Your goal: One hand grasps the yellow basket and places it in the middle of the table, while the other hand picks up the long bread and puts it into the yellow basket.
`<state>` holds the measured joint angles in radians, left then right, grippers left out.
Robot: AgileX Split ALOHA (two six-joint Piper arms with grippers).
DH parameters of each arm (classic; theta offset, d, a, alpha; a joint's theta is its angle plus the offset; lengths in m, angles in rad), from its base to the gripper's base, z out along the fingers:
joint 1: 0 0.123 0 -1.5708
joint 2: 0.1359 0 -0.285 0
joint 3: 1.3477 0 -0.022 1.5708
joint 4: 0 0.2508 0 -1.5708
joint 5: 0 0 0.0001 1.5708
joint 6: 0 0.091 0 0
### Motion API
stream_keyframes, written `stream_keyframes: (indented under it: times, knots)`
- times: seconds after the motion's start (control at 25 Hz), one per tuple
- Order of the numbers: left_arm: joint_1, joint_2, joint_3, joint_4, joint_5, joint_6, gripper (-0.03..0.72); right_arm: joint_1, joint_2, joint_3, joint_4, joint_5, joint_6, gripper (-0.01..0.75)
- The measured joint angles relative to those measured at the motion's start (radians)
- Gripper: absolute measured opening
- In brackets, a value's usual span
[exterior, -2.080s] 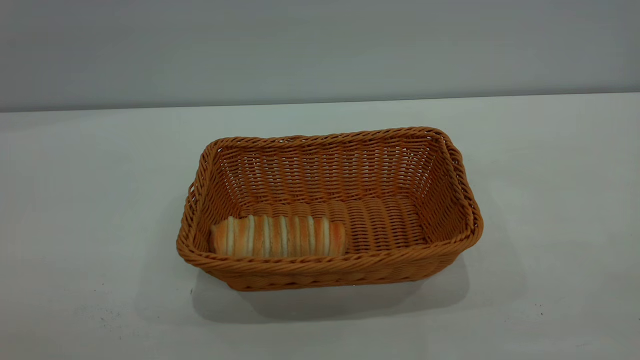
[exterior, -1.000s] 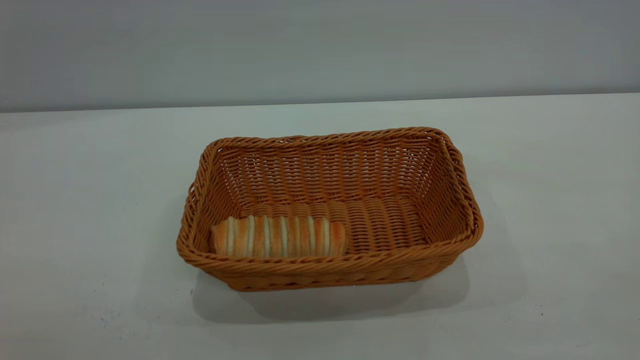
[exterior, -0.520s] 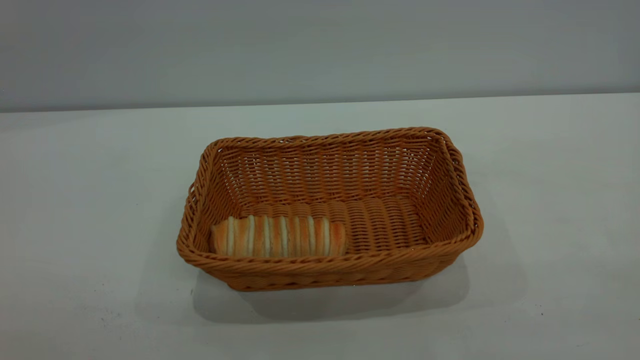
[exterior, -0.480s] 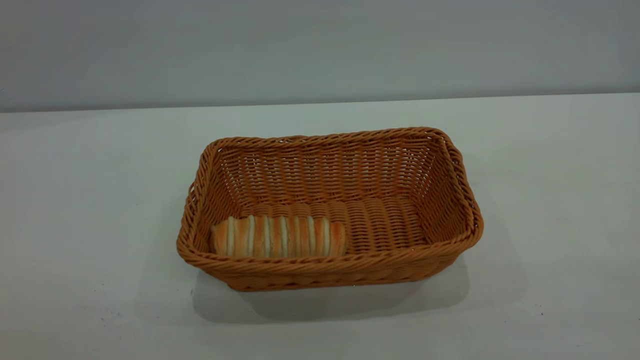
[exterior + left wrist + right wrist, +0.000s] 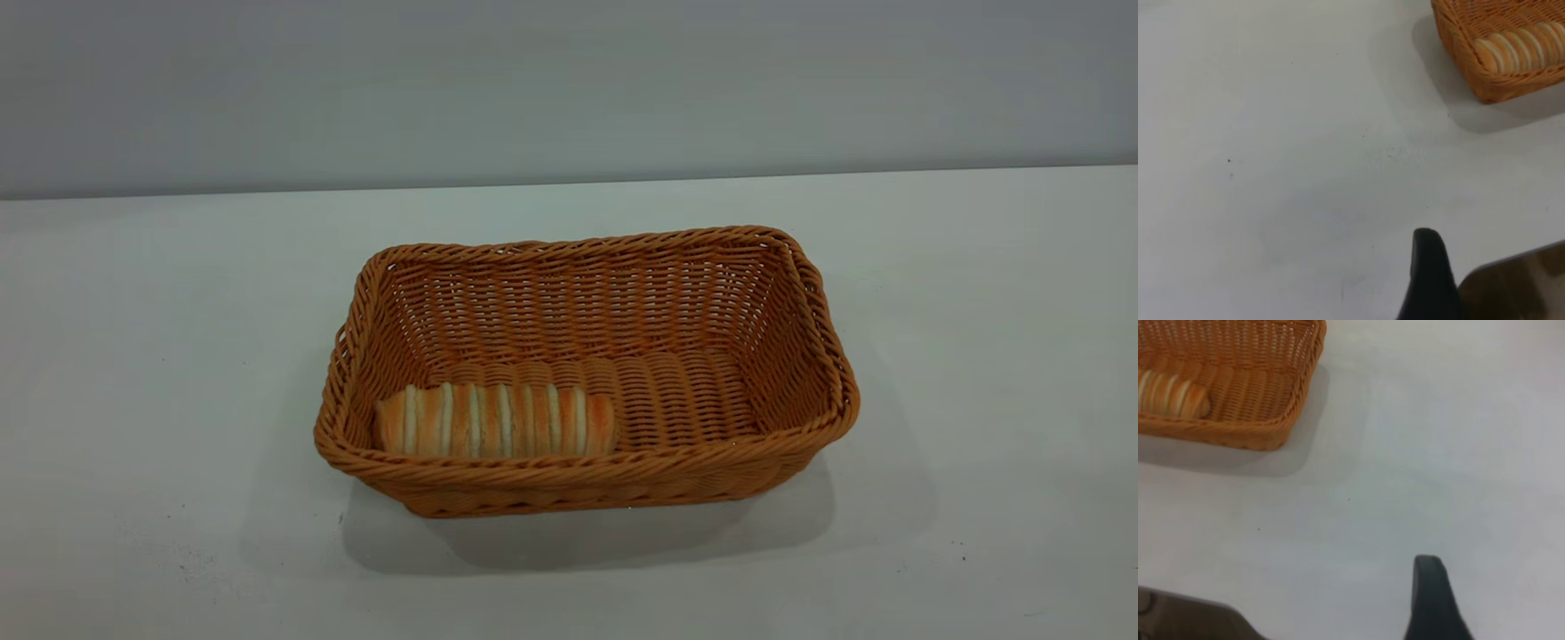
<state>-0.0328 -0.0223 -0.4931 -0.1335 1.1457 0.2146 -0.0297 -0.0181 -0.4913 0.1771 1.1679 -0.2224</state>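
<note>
One yellow basket sits mid-counter in the exterior view, w/ the long bread lying inside along its near wall toward the left end; no arms visible. Left wrist view: left end effector well apart from the basket, bread inside; one finger visible, grip state can't tell. Right wrist view: right end effector also well apart from the basket, bread inside; can't tell either.

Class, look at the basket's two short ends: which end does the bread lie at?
The long bread lies at the yellow basket's left end in the exterior view, against the near wall. The floor at the right end is bare weave.
</note>
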Motion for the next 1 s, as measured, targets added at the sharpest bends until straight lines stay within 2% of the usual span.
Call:
stream_keyframes:
  times: [1.0]
  knots:
    - [0.0,0.0,0.0,0.0,0.0,0.0,0.557,0.011,0.0,0.0,0.003,0.0,0.0,0.516]
